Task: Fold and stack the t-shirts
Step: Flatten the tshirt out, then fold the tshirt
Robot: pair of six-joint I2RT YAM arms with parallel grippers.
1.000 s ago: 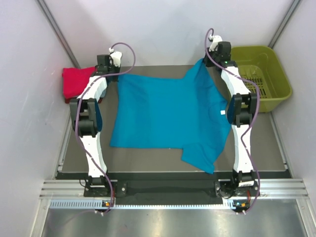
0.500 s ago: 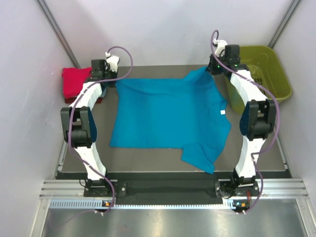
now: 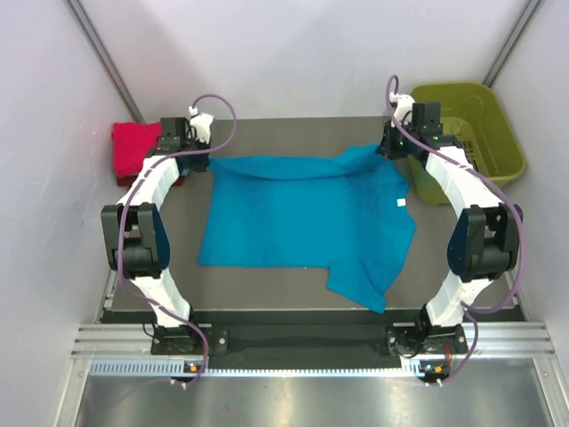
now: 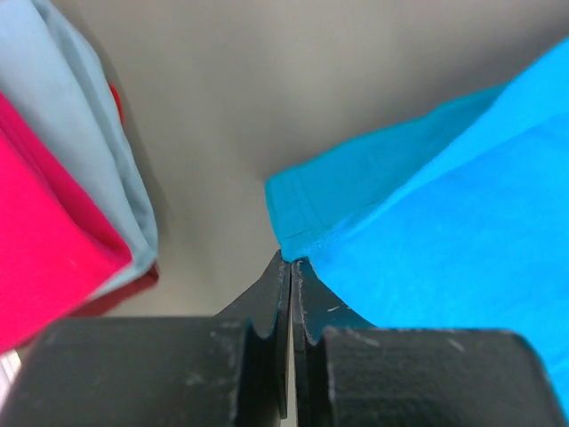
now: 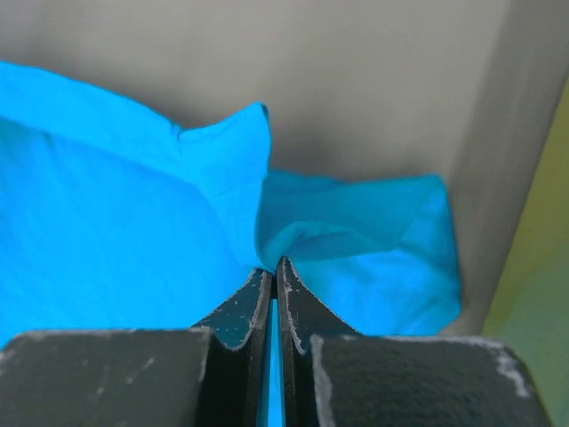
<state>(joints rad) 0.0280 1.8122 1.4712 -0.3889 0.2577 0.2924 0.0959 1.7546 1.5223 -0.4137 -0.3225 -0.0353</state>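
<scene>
Your left gripper (image 4: pixel 291 262) is pressed together, pinching a corner of the bright teal-blue cotton t-shirt (image 3: pixel 302 209). Your right gripper (image 5: pixel 274 267) clamps a bunched fold of it. The shirt lies spread from both grips toward the arm bases. Carry both grips level and together so the fold lands square. The folded red cotton shirt (image 4: pixel 44 231) and pale grey-blue folded shirt (image 4: pixel 89 133) sit just left of the left gripper. The olive-green plastic basket (image 3: pixel 498 124) sits just right of the right gripper. Free room is nearward.
</scene>
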